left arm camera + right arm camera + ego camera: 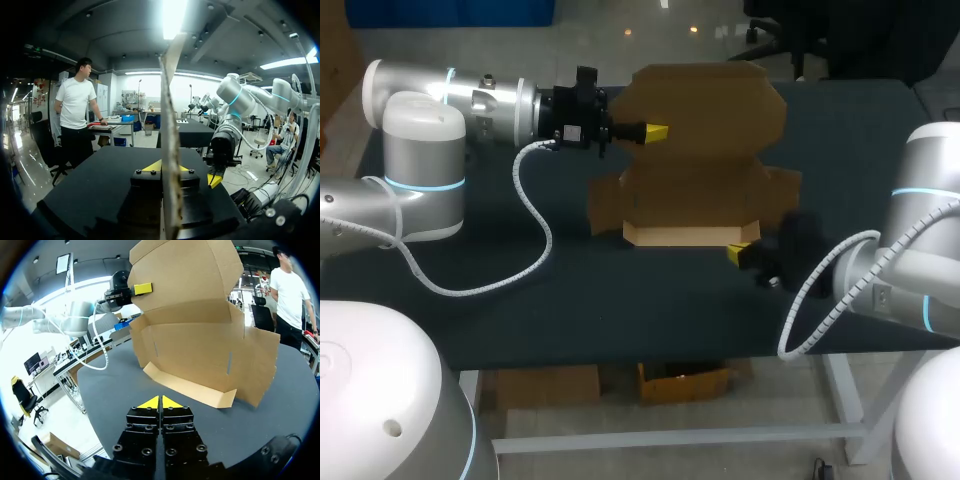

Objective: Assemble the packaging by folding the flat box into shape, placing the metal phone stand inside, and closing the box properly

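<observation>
Table (570, 300): dark top; the box stands just past centre, toward 12 o'clock.
Box (705, 190): brown cardboard, half-formed. Lid panel (710, 95) upright, side flaps (782, 188) splayed out, low front lip (685, 237) at its 6 o'clock.
Left gripper (657, 131): at the box's 10 o'clock, clenched on the lid panel's edge, one yellow tip on each face of the card.
Right gripper (738, 256): at the box's 5 o'clock, just beside the front lip's corner. Tips pressed together, nothing between them.
Phone stand: not seen in any view.
Step, my reading: raising the walls; early in the task.
Doing it well: left arm holds the lid panel steady without pulling. Right arm nudges the near side flap inward along its crease, low and slow, so the base does not slide.
</observation>
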Controlling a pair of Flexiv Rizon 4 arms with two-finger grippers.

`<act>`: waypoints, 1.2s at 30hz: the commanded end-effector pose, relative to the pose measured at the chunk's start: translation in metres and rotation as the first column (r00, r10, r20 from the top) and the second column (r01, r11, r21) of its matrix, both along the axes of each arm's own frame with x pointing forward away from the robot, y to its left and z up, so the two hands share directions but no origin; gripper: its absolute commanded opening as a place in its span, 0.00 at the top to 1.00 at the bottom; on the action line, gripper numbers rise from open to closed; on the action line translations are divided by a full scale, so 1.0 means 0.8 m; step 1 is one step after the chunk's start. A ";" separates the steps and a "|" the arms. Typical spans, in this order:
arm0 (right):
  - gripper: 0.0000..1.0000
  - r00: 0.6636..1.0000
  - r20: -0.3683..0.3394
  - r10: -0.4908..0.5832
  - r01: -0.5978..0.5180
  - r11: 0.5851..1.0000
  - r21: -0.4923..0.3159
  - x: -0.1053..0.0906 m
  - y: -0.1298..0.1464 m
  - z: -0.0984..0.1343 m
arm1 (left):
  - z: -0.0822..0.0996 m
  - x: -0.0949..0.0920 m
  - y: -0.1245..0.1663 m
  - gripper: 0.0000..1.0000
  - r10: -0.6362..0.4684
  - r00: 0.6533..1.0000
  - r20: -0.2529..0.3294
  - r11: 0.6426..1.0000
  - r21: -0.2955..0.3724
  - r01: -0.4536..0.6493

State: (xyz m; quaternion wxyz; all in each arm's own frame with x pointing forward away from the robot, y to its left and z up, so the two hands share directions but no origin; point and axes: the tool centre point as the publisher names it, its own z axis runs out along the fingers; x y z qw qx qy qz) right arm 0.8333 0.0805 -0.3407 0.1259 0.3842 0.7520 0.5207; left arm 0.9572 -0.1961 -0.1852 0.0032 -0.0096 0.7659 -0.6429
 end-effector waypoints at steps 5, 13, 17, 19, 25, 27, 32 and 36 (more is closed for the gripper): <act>1.00 1.000 0.020 -0.019 0.020 0.999 -0.025 0.024 0.034 -0.023 | -0.001 0.002 0.001 1.00 -0.005 1.000 -0.001 1.000 0.001 0.005; 1.00 0.999 0.023 -0.032 0.033 0.999 -0.025 0.047 0.048 -0.038 | -0.001 0.002 0.001 1.00 -0.005 1.000 -0.001 1.000 0.001 0.005; 1.00 0.999 0.020 -0.037 0.037 0.999 -0.021 0.056 0.054 -0.047 | -0.001 0.002 0.001 1.00 -0.005 1.000 -0.001 1.000 0.001 0.005; 1.00 0.999 0.013 -0.037 0.038 0.999 -0.025 0.061 0.057 -0.053 | -0.001 0.002 0.001 1.00 -0.005 1.000 -0.001 1.000 0.001 0.005; 1.00 0.999 0.007 -0.042 0.042 0.999 -0.019 0.072 0.063 -0.064 | -0.001 0.002 0.001 1.00 -0.005 1.000 -0.001 1.000 0.001 0.005; 1.00 0.999 0.004 -0.042 0.042 0.999 -0.024 0.076 0.065 -0.068 | -0.001 0.002 0.001 1.00 -0.005 1.000 -0.001 1.000 0.001 0.005; 1.00 0.999 0.003 -0.044 0.044 0.999 -0.023 0.084 0.068 -0.074 | -0.001 0.002 0.001 1.00 -0.005 1.000 -0.001 1.000 0.001 0.005; 1.00 0.999 0.003 -0.048 0.048 0.999 -0.018 0.090 0.069 -0.079 | -0.001 0.002 0.001 1.00 -0.005 1.000 -0.001 1.000 0.001 0.005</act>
